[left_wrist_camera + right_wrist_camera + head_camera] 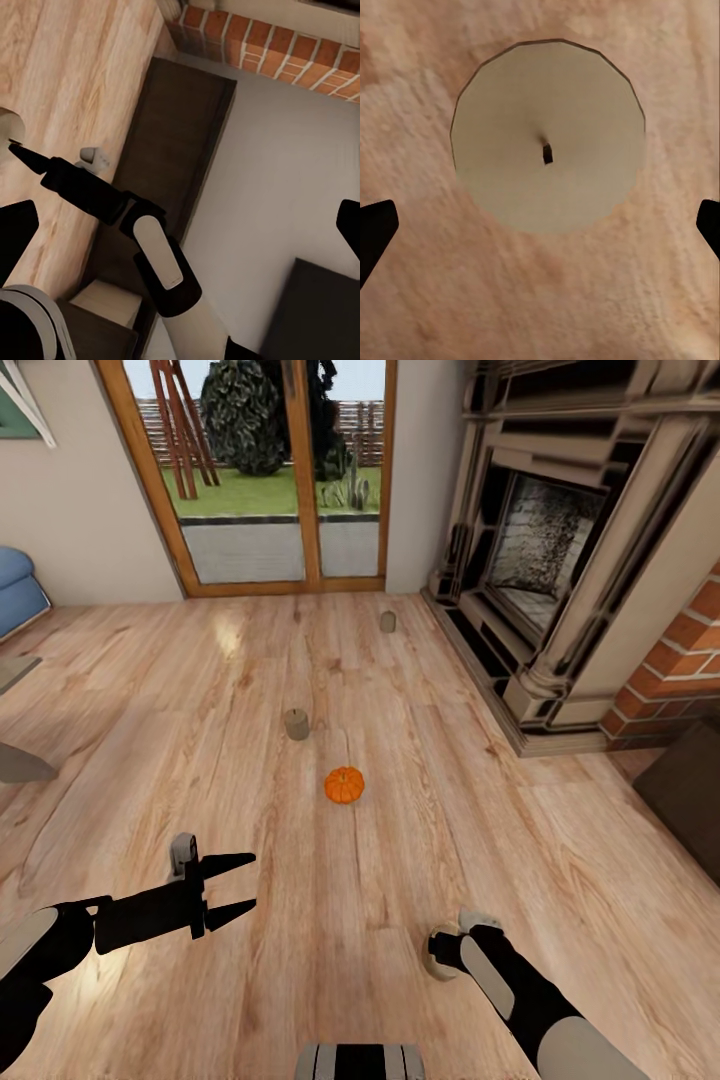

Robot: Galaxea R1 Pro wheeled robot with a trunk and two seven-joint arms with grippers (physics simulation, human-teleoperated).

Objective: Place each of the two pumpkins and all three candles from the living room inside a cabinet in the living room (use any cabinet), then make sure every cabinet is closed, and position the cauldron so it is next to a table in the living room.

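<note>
Our left gripper (245, 882) hangs spread and empty, parked clear of the work. Ahead of it stand a candle (296, 724) and the pumpkin (344, 785), another candle (388, 622) farther off. Our right gripper (540, 229) points straight down, fingers wide, a third candle (547, 135) centred beneath, lined up for grabbing.

You have open wooden floor (400, 880) around the pumpkin (344, 785) and 2 candles (296, 724) ahead; the fireplace (545, 560) and brick wall (680, 670) block your far right, the dark cabinet (690, 790) your near right.
</note>
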